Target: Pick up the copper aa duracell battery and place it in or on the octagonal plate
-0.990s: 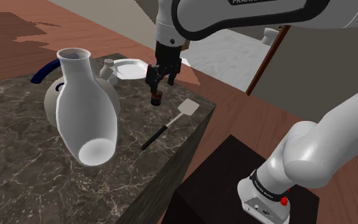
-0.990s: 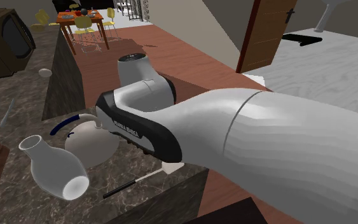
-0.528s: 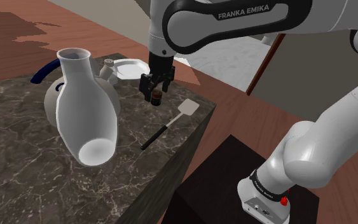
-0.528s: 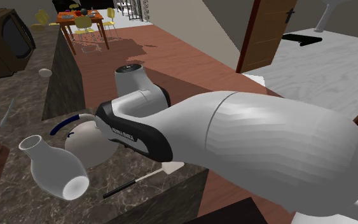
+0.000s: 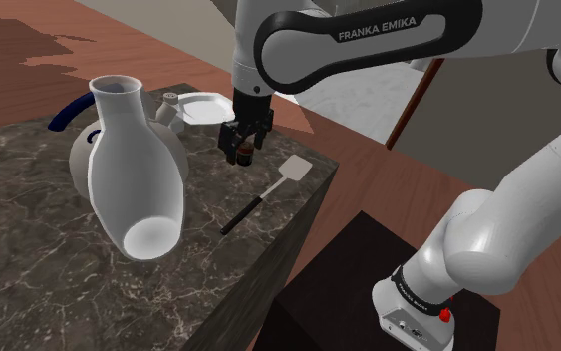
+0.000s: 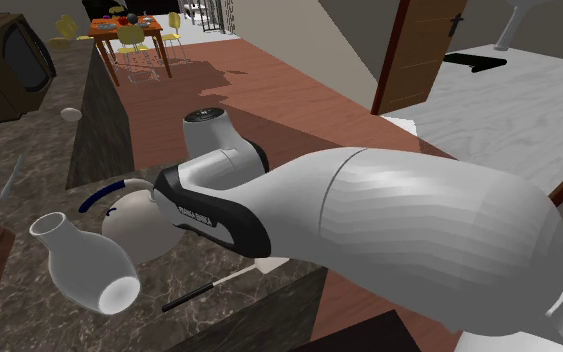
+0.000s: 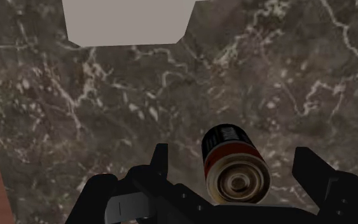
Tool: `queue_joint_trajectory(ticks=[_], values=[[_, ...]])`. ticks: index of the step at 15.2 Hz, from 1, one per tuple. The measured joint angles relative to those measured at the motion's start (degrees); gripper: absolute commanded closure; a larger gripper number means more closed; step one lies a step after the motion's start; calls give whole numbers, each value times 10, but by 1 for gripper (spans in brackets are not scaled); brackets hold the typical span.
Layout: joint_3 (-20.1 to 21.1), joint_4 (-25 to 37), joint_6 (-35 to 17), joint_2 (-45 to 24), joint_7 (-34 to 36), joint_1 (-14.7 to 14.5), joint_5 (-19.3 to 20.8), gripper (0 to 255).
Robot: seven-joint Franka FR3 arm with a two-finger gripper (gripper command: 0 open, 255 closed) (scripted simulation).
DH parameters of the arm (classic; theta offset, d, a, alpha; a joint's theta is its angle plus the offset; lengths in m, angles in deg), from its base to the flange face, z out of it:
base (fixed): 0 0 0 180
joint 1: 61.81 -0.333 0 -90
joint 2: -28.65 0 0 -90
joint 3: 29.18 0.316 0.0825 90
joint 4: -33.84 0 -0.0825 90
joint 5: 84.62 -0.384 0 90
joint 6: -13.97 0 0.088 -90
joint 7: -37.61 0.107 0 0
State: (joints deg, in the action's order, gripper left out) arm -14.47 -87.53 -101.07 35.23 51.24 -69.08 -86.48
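Observation:
A short battery [image 7: 233, 167] with a black and copper casing stands upright on the dark marble counter [image 5: 29, 249]. In the shoulder view the battery [image 5: 244, 153] shows between the black fingers. My gripper [image 5: 240, 150] is lowered around it and open, and in the wrist view the gripper [image 7: 234, 162] has a gap on each side of the battery, so neither of the fingers [image 7: 161, 162] touches it. The white octagonal plate [image 5: 204, 108] lies just beyond the battery, near the counter's far edge, and the head of a spatula [image 7: 126, 22] appears ahead of the gripper.
A large white vase [image 5: 134, 179] lies tilted on the counter at the shoulder view's left, in front of a round grey pot with a blue handle [image 5: 66, 115]. A spatula [image 5: 268, 189] lies near the counter's right edge. The stand [image 5: 368, 289] is lower right.
The gripper came down from above the battery until its open fingers straddled it, shifting slightly towards the shoulder view's left. The battery stays in place.

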Motion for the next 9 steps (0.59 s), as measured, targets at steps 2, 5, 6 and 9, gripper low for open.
queue_joint_trajectory(ticks=[2, 5, 6, 9], values=[[0, 0, 0, 0, 0, 0, 0, 255], [0, 0, 0, 0, 0, 0, 0, 255], [0, 0, 0, 0, 0, 0, 0, 255], [0, 0, 0, 0, 0, 0, 0, 255]])
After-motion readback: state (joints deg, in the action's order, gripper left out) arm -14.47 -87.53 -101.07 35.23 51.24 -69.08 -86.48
